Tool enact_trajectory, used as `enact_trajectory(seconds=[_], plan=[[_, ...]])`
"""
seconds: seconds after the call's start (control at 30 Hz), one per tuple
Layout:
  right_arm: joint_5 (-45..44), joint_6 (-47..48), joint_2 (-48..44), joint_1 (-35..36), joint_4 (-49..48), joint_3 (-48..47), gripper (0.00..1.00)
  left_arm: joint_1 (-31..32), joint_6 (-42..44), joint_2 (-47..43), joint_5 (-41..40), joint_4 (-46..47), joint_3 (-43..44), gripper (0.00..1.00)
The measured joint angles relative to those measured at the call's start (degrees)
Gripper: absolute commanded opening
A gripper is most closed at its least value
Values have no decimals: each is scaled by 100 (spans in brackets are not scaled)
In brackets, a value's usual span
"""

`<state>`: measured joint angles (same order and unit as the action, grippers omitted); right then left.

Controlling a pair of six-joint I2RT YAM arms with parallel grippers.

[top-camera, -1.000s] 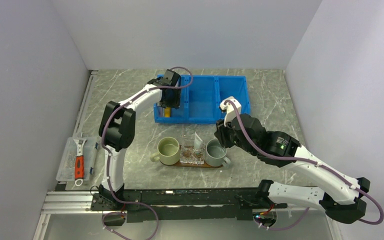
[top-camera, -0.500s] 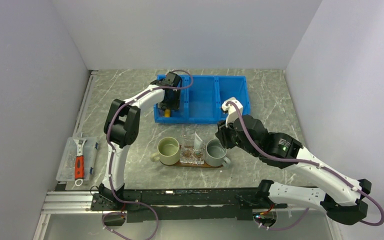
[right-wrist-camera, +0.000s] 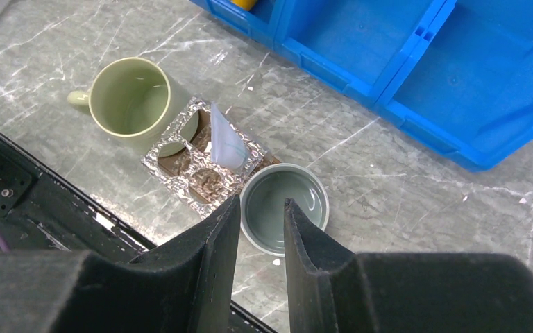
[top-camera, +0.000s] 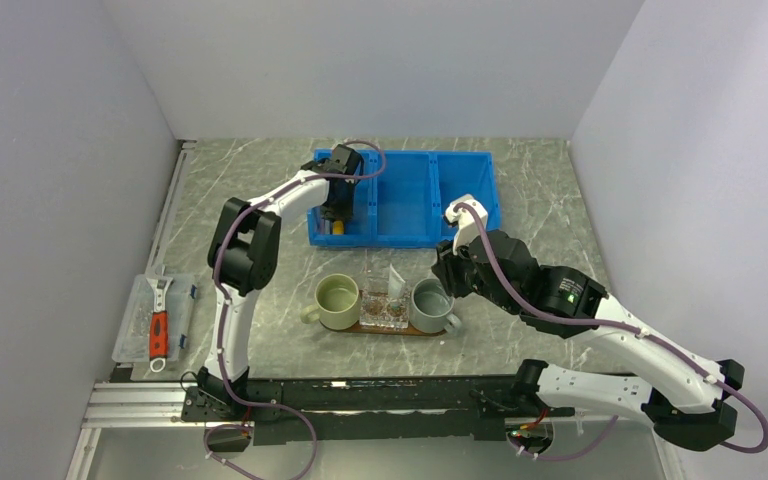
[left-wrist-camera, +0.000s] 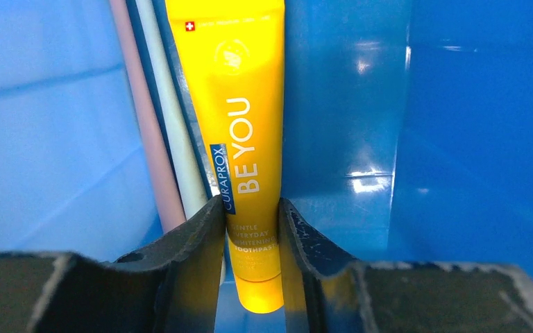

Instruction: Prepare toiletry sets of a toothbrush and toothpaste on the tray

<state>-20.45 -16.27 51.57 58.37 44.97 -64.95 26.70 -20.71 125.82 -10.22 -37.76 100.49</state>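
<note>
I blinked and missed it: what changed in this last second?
The left gripper sank lower into the blue bin and its jaws narrowed onto the yellow tube lying there. The right gripper stayed hovering open above the grey mug; the tray kept its place.

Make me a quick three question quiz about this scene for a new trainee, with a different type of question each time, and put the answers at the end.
1. True or false: the left hand has a finger on each side of the yellow tube.
2. Multiple choice: which compartment of the blue bin holds the toothbrushes? A) left B) middle C) right
3. Short answer: which mug shows between the fingers of the right hand in its own wrist view?

Key
1. True
2. A
3. The grey mug
</note>
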Motion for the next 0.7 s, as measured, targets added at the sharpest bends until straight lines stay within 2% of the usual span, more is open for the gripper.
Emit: enact_trajectory(seconds=[0.23, 0.47, 0.57, 0.7], plan=[[52, 0, 13, -4, 0, 0, 31, 0, 24, -240, -17, 37, -195, 30], [245, -4, 98, -7, -46, -2, 32, 0, 22, -1163, -17, 83, -389, 29], [400, -35, 203, -9, -122, -31, 35, 0, -13, -1698, -11, 184, -487, 29], [595, -122, 389, -9, -308, -144, 44, 0, -111, -2308, 39, 238, -627, 31]])
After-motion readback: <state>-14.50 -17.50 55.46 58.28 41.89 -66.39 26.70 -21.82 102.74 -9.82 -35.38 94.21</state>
